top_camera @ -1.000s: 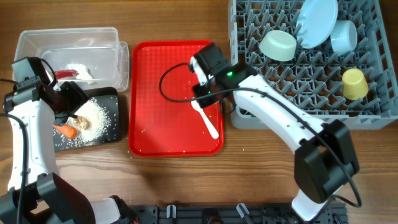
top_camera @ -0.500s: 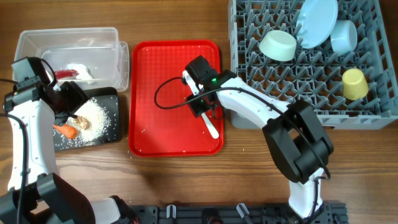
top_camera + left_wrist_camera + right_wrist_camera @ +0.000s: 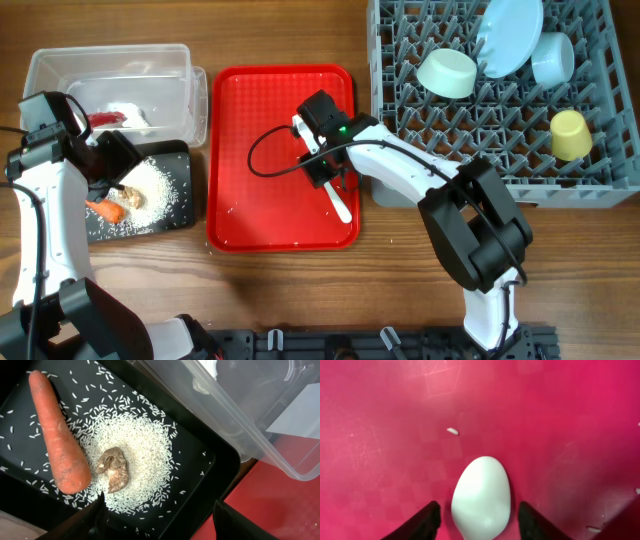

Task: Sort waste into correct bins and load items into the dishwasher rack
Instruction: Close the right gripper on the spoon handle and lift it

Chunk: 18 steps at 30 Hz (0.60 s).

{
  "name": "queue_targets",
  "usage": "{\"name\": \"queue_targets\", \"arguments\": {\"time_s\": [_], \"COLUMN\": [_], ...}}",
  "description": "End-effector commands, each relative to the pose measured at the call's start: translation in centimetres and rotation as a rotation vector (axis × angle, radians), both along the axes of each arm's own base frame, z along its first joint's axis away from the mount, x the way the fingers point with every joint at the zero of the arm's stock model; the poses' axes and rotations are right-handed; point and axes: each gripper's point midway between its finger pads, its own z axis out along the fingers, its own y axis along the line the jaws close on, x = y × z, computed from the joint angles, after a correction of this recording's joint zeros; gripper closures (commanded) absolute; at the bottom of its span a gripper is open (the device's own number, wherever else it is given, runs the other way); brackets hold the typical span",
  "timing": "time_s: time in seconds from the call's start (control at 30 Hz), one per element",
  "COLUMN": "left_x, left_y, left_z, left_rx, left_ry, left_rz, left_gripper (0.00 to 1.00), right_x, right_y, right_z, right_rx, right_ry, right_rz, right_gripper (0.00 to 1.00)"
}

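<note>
Right wrist view shows the white spoon lying bowl-up on the red tray, with the right gripper set low over it. Its two fingers straddle the spoon's bowl with a strip of tray showing on each side, so the jaws are apart and nothing is held yet. From overhead we see the spoon's handle sticking out below that gripper, near the tray's right edge, just beside the dishwasher rack.

In the rack we count the pale blue plate standing on edge, the light blue bowl against it, the pale green bowl and the yellow cup. We judge the spoon to be the only item not yet loaded.

The waste looks sorted. The carrot, the brown lump and a spread of rice lie in the black tray. The red-and-white wrapper sits in the clear tub beside something white that we cannot identify. A few stray grains remain on the red tray.

The left gripper hovers over the black tray, jaws wide and empty.
</note>
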Motion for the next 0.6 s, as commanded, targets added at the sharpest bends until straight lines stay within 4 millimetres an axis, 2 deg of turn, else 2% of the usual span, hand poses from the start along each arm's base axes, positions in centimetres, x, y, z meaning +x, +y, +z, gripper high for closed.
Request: {"name": "queue_targets", "arguments": {"time_s": [0.0, 0.1, 0.2, 0.5, 0.57], "left_x": [0.3, 0.3, 0.3, 0.3, 0.3], "left_y": [0.0, 0.0, 0.0, 0.0, 0.0], "left_z": [0.5, 0.5, 0.5, 0.5, 0.5], "left_rx": [-0.009, -0.008, -0.009, -0.009, -0.009], "left_ry": [-0.021, -0.021, -0.021, -0.021, -0.021], "left_rz": [0.002, 0.002, 0.002, 0.002, 0.002], "left_gripper": [0.32, 0.31, 0.31, 0.31, 0.31], "right_x": [-0.9, -0.5, 0.2, 1.3, 1.4], "right_y": [-0.5, -0.5, -1.4, -3.1, -3.5], "right_z": [-2.7, -2.7, -2.7, -2.7, -2.6], "right_rx": [-0.042, -0.039, -0.08, -0.174, -0.196], "right_ry": [0.052, 0.046, 0.012, -0.055, -0.064], "right_rz": [0.002, -0.043, -0.095, -0.123, -0.128], "right_gripper": [0.57, 0.61, 0.62, 0.65, 0.69]}}
